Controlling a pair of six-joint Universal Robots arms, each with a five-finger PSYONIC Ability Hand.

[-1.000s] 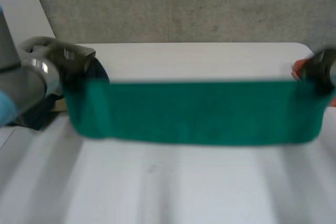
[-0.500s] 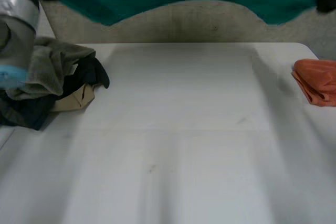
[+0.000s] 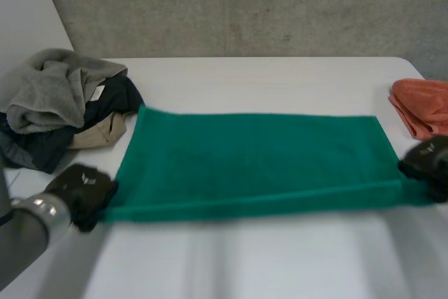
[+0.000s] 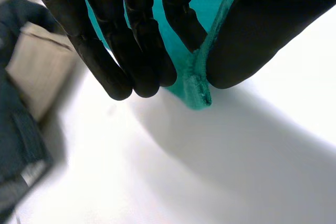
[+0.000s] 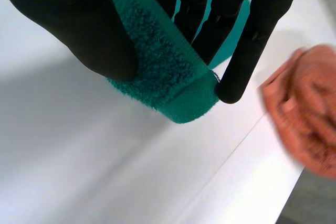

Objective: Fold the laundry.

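Far left of the table (image 3: 280,75): a pile of laundry (image 3: 63,103) in grey, dark and beige pieces, unfolded, just beside the towel's far-left corner.

Left hand (image 3: 80,188): at the near-left corner of the green towel (image 3: 252,155). Its wrist view shows the corner pinched between thumb and fingers, with only the hemmed tip poking out below them. The hand is clamped on the cloth.

Middle: the towel is being spread across the table, long side running left to right. It is not yet flat, with the far edge straight and the near edge drawn taut above the table between the two hands.

Right hand (image 3: 425,162): at the near-right corner. Its wrist view shows the thick terry edge rolled between thumb and fingers, so this hand is also closed on the towel.

Far right: an orange cloth (image 3: 423,106), folded, near the right hand but apart from the towel.

Judgement: this is the spread-out step, still under way, and the first fold has not begun. Once the near edge is down, the next move likely calls for both hands to lift their near corners together and carry them to the far edge, level and at an even pace so the edges meet squarely. The left corner should land short of the pile.
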